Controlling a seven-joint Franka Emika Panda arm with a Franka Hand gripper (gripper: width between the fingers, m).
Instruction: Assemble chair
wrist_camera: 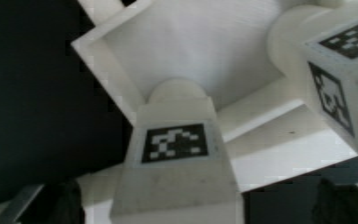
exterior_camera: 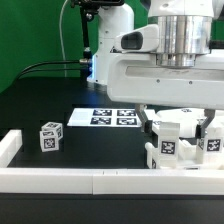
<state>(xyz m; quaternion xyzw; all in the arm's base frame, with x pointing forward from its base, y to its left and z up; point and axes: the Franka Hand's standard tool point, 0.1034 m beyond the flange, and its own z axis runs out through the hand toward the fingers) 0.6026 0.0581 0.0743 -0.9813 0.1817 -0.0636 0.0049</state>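
Observation:
Part of the white chair (exterior_camera: 168,146) stands at the exterior view's right, against the front rail, as a cluster of tagged blocks and panels. My gripper (exterior_camera: 178,128) hangs straight over it, with a dark finger on each side of the cluster's top. In the wrist view a white upright piece with a square tag (wrist_camera: 176,142) lies between the fingers (wrist_camera: 345,200), and dark gaps show on both sides of it. The gripper (wrist_camera: 179,206) is open and holds nothing. Another tagged piece (wrist_camera: 336,60) stands beside it, and a flat white panel (wrist_camera: 149,50) lies beyond.
A loose tagged white block (exterior_camera: 50,136) sits alone on the black table at the exterior view's left. The marker board (exterior_camera: 105,117) lies behind it. White border rails (exterior_camera: 90,181) run along the front and the left edge.

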